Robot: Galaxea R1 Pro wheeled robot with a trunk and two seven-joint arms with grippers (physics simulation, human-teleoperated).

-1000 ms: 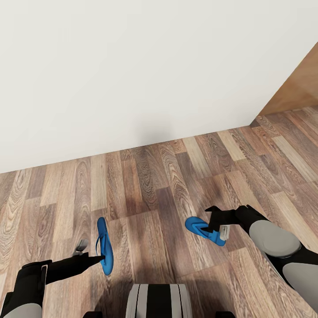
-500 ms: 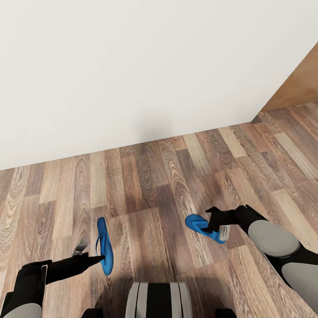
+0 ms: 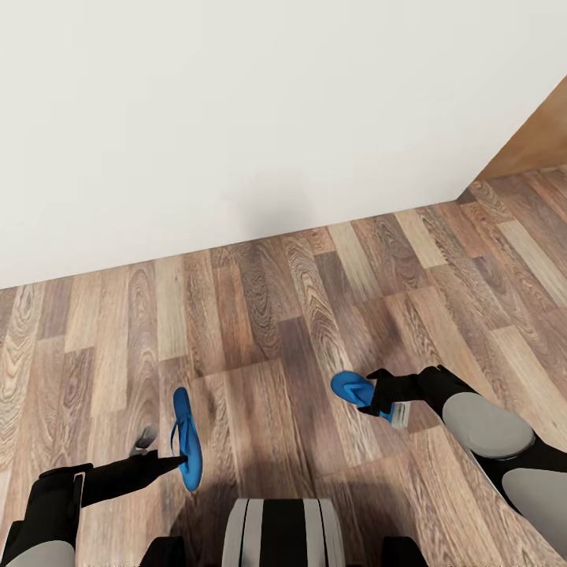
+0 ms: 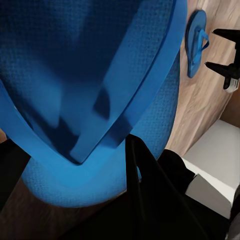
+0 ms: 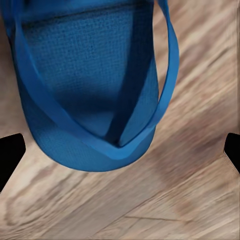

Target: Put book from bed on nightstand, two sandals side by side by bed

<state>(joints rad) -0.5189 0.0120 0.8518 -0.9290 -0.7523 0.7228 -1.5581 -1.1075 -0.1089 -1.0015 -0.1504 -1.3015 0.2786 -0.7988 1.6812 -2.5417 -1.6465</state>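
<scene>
One blue sandal (image 3: 187, 437) hangs edge-on above the plank floor, with my left gripper (image 3: 165, 450) shut on it. In the left wrist view its sole (image 4: 90, 75) is very close, between my black fingers (image 4: 145, 170). The other sandal (image 3: 352, 388) lies flat on the floor. My right gripper (image 3: 384, 405) stands open over its near end. In the right wrist view that sandal (image 5: 95, 75) lies between widely spread fingertips (image 5: 10, 155). The left wrist view also catches this sandal (image 4: 196, 40) and the open right gripper (image 4: 226, 51). The bed, book and nightstand are out of view.
A plain white wall (image 3: 236, 118) stands close ahead, meeting the wood-plank floor (image 3: 276, 315). An orange-brown wooden panel (image 3: 535, 142) shows at the far right. My own base (image 3: 279, 531) is at the near edge.
The whole picture has shifted: wall and floor slid up, so the camera moved. The floor sandal slid with the floor, still under my right gripper. The left sandal stayed in my left gripper.
</scene>
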